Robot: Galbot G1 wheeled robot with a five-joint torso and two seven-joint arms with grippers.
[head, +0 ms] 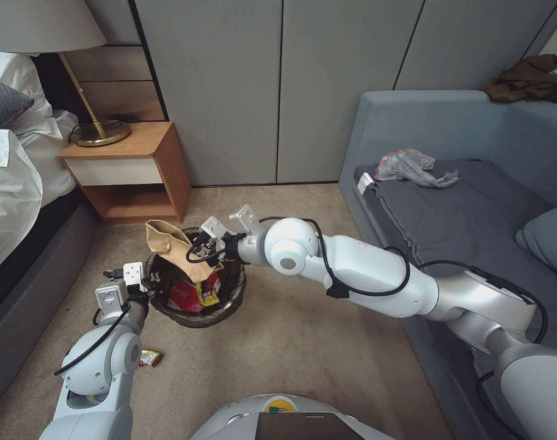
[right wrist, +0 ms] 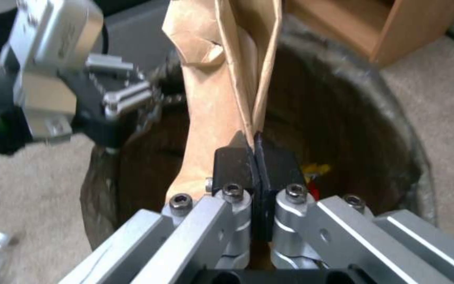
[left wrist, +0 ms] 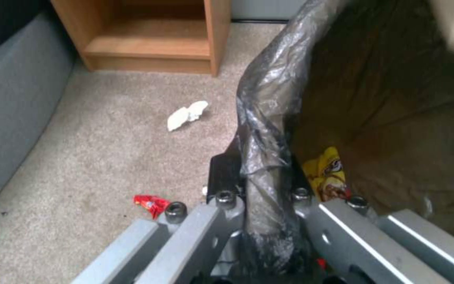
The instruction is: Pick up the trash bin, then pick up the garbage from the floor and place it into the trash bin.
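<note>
On the carpet between nightstand (head: 135, 168) and sofa (head: 474, 201), the trash bin (head: 226, 308) stands by the left gripper (left wrist: 261, 189), whose fingers pinch its bag-lined rim on the robot's near-left side. Over the opening, the right gripper (right wrist: 256, 157) has its fingers pressed together on the tan paper bag (head: 171, 244) — its long axis tilts up and away toward the nightstand, lower end already inside, so the bag lies straight ahead of those fingers. Scraps — a red wrapper (left wrist: 151, 204), a white tissue (left wrist: 186, 115) — lie on the floor beside the bin
</note>
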